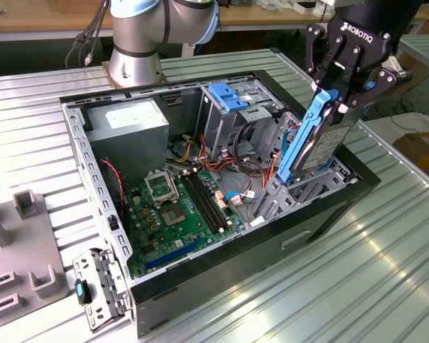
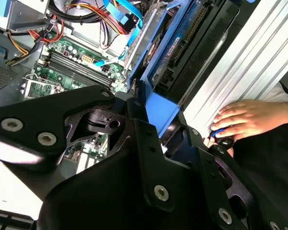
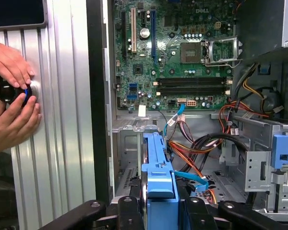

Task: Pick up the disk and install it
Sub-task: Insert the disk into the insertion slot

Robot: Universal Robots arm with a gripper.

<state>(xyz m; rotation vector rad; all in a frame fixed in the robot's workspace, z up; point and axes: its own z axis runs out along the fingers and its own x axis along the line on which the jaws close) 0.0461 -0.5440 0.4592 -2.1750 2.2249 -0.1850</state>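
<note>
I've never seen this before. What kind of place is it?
Probably a robotics lab or workshop: a grey robot arm stands on a ribbed metal workbench beside an open black computer case with its green circuit board showing.

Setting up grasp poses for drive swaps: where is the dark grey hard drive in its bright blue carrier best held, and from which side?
Take the dark grey hard drive in its bright blue carrier by its raised upper end, from above, pinching the broad faces. It stands tilted, lower end down in the open black computer case, so the top is free. The end effector grips there.
</note>
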